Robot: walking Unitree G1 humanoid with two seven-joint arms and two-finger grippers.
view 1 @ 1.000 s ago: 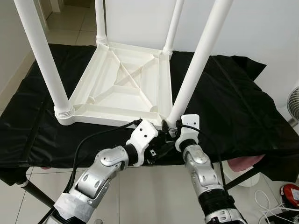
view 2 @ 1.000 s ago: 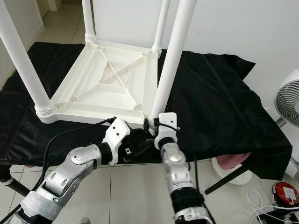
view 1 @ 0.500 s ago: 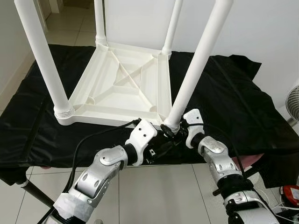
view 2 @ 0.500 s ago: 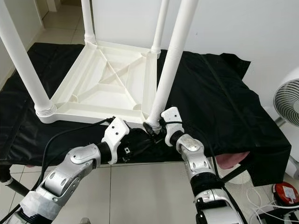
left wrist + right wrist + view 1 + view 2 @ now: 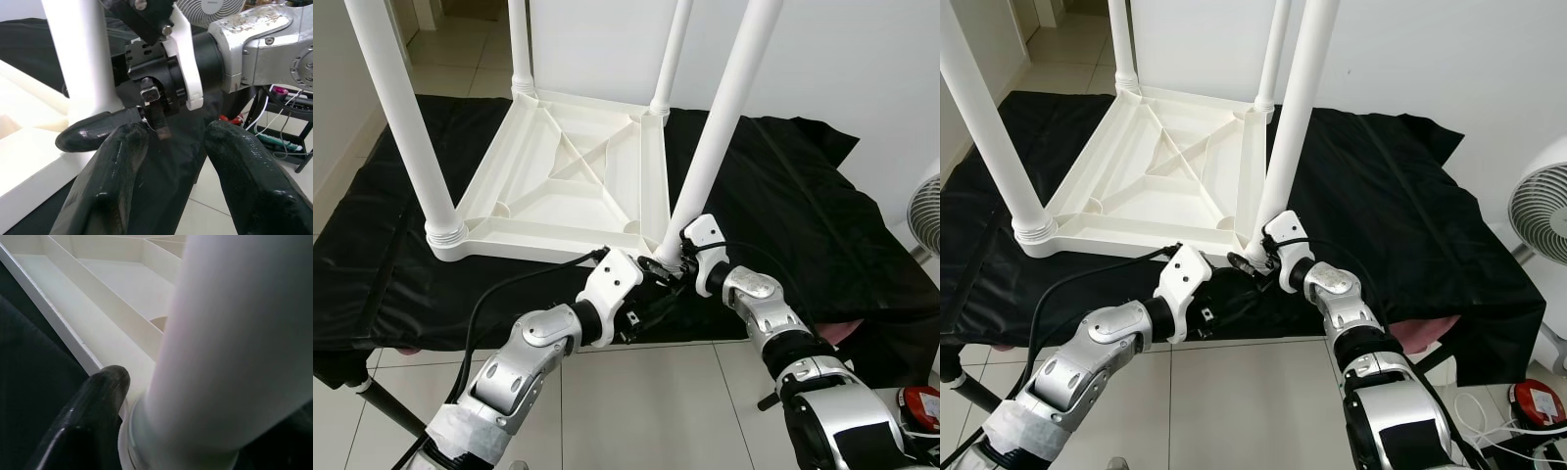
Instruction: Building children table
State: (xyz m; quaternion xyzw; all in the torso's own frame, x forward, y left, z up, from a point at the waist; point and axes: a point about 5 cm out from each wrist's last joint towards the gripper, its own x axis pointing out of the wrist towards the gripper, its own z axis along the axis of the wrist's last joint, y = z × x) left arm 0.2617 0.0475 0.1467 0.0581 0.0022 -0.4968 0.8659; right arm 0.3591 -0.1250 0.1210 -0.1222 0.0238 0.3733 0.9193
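Swung outward since before, the right gripper (image 5: pixel 674 266) stands open around the near leg (image 5: pixel 720 122) of the upturned table (image 5: pixel 558 176) on black cloth (image 5: pixel 783 215) over tiled floor (image 5: pixel 636 392), beside the released left gripper (image 5: pixel 651 289).

Even, bright daylight is filling both head views, which are staying sharp edge to edge. The black cloth (image 5: pixel 803 215) is soaking up light, showing only faint sheen. In the wrist views, the near fingers (image 5: pixel 105 191) and table leg (image 5: pixel 230 347) are blurring out of focus.

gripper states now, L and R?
Left gripper: open, holding nothing, beside the near table leg.
Right gripper: open around that leg's base.
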